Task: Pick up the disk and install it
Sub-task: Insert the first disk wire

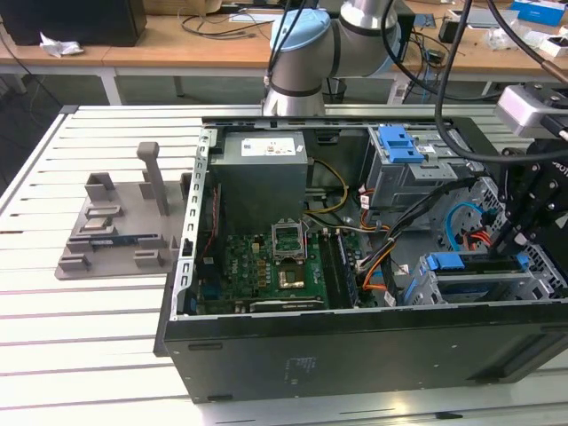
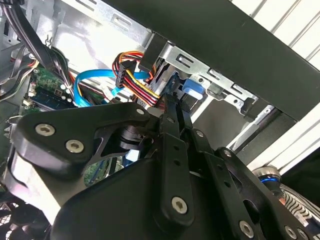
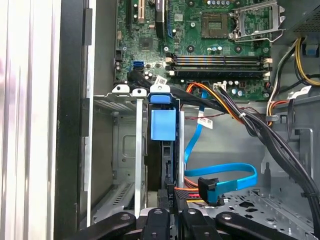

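The disk (image 1: 466, 264) stands on edge in a slot of the grey drive cage (image 1: 484, 288) at the open computer case's front corner, on the exterior view's right. Its blue plastic rail end (image 3: 163, 125) shows in both wrist views (image 2: 190, 92). My gripper (image 1: 497, 253) hangs over that slot with its two black fingers (image 3: 168, 165) nearly closed. Their tips (image 2: 172, 102) reach the blue rail end and seem to touch it. The fingers are almost shut, and seem to hold the rail end between them. The cage hides the disk's metal body.
Orange, yellow and blue cables (image 3: 225, 182) run close beside the cage. A second drive bay with a blue latch (image 1: 399, 144) stands behind it. The motherboard (image 1: 266, 266) covers part of the case floor. A grey fixture (image 1: 120, 226) lies on the slatted table (image 1: 80, 346).
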Motion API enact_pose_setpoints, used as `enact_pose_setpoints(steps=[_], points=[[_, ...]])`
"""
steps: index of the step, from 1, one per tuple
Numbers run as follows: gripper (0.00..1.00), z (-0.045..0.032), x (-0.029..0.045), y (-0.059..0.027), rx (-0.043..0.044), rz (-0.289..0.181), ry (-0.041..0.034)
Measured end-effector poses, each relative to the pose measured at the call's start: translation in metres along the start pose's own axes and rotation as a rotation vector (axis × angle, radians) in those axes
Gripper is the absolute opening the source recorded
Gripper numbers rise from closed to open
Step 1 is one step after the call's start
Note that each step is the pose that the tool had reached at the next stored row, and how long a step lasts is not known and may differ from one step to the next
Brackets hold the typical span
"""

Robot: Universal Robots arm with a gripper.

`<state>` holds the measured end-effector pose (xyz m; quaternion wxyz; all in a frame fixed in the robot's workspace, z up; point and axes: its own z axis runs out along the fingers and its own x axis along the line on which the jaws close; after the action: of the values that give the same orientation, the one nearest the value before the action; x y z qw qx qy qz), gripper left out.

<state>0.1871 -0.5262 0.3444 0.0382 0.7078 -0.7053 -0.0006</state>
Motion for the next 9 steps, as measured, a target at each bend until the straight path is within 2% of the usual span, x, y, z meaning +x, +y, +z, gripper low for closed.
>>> enact_pose_setpoints(steps=[6,9], points=[[0.16,0.0034,0.0001,0.0004,0.0,0.0,-0.0014],[0.16,0.003,0.001,0.0004,0.0002,0.0,-0.0071]])
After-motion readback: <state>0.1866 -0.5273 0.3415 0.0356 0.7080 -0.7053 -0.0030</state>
